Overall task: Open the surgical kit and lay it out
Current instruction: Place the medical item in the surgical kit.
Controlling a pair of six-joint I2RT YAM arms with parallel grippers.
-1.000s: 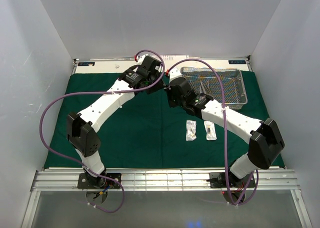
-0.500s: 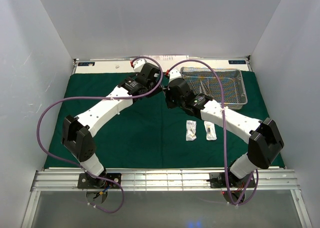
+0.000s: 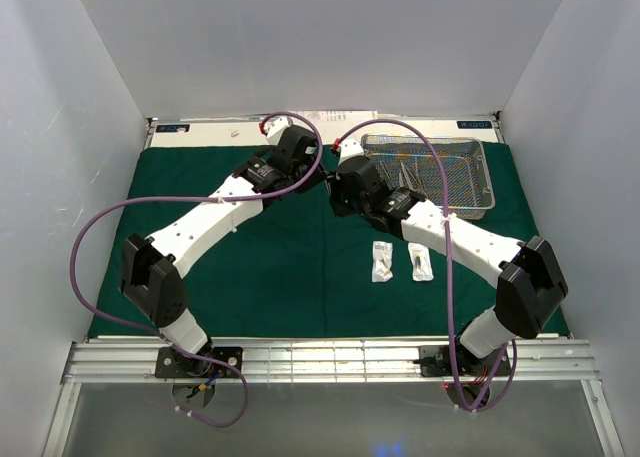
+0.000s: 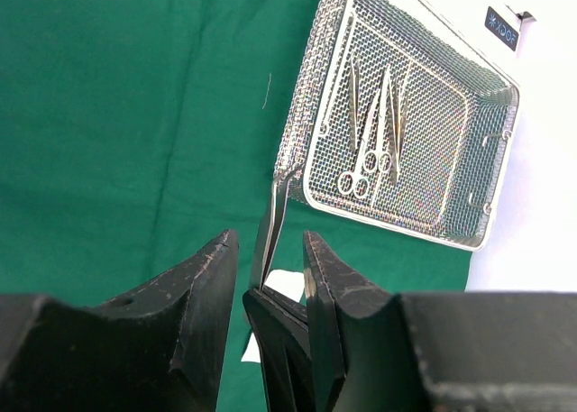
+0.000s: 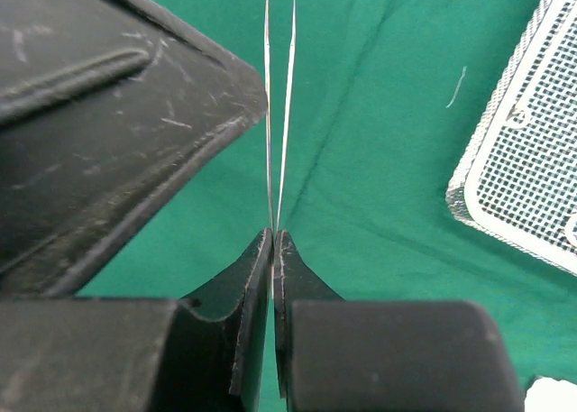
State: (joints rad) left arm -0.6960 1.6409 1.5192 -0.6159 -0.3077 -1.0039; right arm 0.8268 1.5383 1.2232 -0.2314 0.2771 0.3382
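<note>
— Forceps (image 4: 270,227) first: who has them?
— Right gripper (image 5: 274,236), its fingers pinched tight on them. The two prongs meet at its fingers and spread apart beyond. Left gripper (image 4: 270,238) stands partly open with the forceps in the gap; whether a finger touches the metal I cannot tell.
— Where over the cloth?
— Above the green cloth (image 3: 280,267), near the middle of its far edge, just beside the left wall of the wire-mesh tray (image 4: 311,96).
— And the tray?
— At the cloth's far right corner, scissors (image 4: 371,123) lying inside. Two clear packets (image 3: 383,262) lie side by side, right of middle, toward the near edge.
— Room?
— Wide flat cloth across the left half, under the left arm. White walls (image 3: 60,177) stand close along both side edges.
</note>
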